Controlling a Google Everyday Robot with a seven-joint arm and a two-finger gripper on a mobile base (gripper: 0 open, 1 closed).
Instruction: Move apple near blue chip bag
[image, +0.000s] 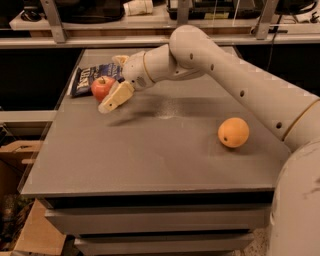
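The red apple (102, 87) rests on the grey table top (150, 150) at the back left. It touches the near edge of the dark blue chip bag (86, 78), which lies flat. My gripper (111, 84) is just right of the apple. Its fingers are spread wider than the apple. The pale near finger (115, 98) slants down beside the apple, and the far finger (119, 59) shows above the bag. The apple is no longer clamped.
A smooth orange fruit (233, 132) sits on the right side of the table. My arm (225, 75) reaches across from the right. A shelf rail (150, 40) runs behind the table, and cardboard boxes (20, 200) stand at the lower left.
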